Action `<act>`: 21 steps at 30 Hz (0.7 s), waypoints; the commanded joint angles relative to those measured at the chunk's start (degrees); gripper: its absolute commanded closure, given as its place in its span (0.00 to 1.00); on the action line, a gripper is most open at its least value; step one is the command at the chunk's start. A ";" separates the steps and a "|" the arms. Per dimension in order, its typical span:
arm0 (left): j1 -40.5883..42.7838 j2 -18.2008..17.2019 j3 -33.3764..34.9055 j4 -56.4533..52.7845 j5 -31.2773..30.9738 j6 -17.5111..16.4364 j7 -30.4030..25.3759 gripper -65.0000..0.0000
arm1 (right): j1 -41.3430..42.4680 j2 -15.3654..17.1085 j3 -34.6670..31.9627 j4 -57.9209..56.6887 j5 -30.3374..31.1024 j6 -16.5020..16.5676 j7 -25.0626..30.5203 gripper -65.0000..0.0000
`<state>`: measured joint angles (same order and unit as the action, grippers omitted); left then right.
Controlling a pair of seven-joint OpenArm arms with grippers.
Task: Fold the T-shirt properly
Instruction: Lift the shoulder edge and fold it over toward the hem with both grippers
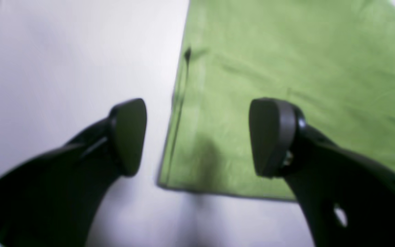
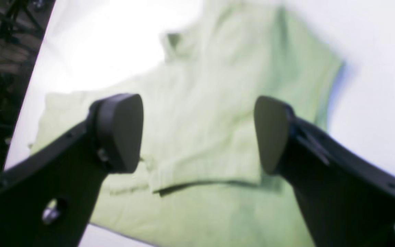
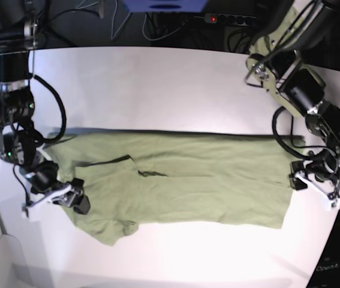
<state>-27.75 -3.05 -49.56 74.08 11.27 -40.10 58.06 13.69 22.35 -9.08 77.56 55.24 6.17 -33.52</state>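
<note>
Black pads of the left gripper (image 1: 197,137) stand wide apart, empty, above the T-shirt's (image 1: 286,85) lower-left corner; its arm is cut off at frame bottom. The right gripper (image 2: 197,133) is equally spread, holding nothing over blurred, folded cloth. Only the base view shows the whole garment, mid-frame on the white table (image 3: 158,84).

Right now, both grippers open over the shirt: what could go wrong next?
1. The left gripper straddles the T-shirt corner edge; closing may catch one layer or miss.
2. The sleeve fold below the right gripper looks rumpled; folding on could lock creases in.
</note>
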 commanded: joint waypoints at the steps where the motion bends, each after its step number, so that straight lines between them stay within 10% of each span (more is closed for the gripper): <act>1: -2.45 -0.86 0.46 0.51 -0.76 0.10 -1.23 0.31 | 2.79 0.99 -0.37 -0.15 0.62 0.55 1.03 0.25; 7: -4.65 -0.51 0.64 -2.04 -0.23 0.10 -1.14 0.32 | 6.04 1.26 -0.54 -8.24 0.71 0.55 1.47 0.26; 10: -3.42 -0.42 0.64 -4.06 -0.67 0.10 -1.14 0.34 | 2.70 0.38 -0.54 -8.42 0.71 0.64 2.97 0.42; 15: -2.80 0.72 0.64 -9.78 -0.06 0.10 -4.39 0.73 | -1.43 -1.65 -0.90 -8.33 0.71 0.64 6.48 1.00; 18: -1.84 0.63 0.64 -12.85 -0.06 0.10 -4.74 0.97 | -2.66 -2.44 -0.90 -8.42 0.71 0.64 6.66 0.98; 21: -1.84 0.46 0.64 -15.14 -0.06 0.10 -5.80 0.95 | -3.19 -2.44 -0.90 -8.42 0.71 0.64 6.66 0.98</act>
<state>-27.66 -2.04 -49.19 58.08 12.23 -39.83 53.63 9.26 19.25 -10.37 68.25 55.20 6.20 -28.14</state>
